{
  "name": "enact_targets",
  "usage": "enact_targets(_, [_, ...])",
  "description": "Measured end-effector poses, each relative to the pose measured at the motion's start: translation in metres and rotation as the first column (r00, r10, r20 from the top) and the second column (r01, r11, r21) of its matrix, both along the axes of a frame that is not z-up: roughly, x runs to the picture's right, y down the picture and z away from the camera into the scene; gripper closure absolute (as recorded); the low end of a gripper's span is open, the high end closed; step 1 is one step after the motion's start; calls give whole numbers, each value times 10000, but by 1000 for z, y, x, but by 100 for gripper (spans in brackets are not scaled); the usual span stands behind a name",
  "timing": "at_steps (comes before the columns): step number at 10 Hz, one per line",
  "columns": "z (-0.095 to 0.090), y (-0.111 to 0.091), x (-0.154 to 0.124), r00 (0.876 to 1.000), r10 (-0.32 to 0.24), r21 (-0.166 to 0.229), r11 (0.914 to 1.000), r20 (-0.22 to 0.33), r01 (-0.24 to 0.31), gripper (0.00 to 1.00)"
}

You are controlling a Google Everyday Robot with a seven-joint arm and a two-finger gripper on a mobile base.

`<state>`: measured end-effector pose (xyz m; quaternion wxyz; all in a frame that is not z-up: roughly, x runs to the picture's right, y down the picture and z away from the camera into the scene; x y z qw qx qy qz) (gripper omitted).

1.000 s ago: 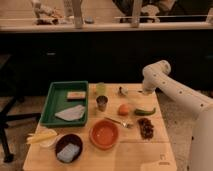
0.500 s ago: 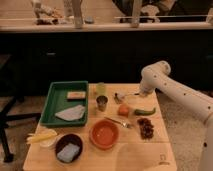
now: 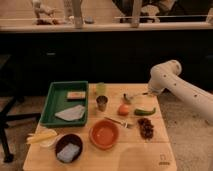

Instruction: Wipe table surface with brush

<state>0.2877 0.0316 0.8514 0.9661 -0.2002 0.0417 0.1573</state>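
Note:
The brush point(image 3: 135, 95) lies low over the back right part of the table surface point(image 3: 145, 150). Its small whitish head points left toward the middle and its dark handle runs right. My gripper point(image 3: 149, 92), at the end of the white arm coming in from the right, is shut on the far end of that handle. The fingers themselves are mostly hidden by the wrist. A green pepper point(image 3: 145, 111) lies just in front of the brush.
A green tray point(image 3: 50, 100) holding a cloth and a block fills the left side. Near the centre are a metal cup point(image 3: 102, 103), a green glass point(image 3: 101, 88), an orange fruit point(image 3: 123, 109) and a fork point(image 3: 119, 121). In front sit an orange bowl point(image 3: 104, 134) and a dark bowl point(image 3: 68, 148).
The arm has shifted a little to the right, and the brush has moved right with it. Everything else on the table is unmoved.

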Motion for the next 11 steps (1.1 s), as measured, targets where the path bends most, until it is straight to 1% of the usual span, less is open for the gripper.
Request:
enact_targets(2, [7, -5, 14, 9990, 180, 39, 9998, -408, -178, 100])
enact_targets(3, [13, -9, 17, 9980, 261, 56, 9997, -580, -258, 100])
enact_targets(5, [28, -15, 19, 9961, 313, 27, 9995, -824, -312, 100])
enact_targets(6, [38, -17, 16, 9956, 248, -38, 9997, -909, -253, 100])
enact_targets(8, [51, -16, 1, 9963, 118, -137, 9998, -846, -130, 100])
enact_targets(9, [57, -16, -13, 9975, -8, -202, 9998, -705, -6, 100])
enact_targets(11, [61, -12, -35, 9992, -213, -304, 9993, -336, 203, 100])
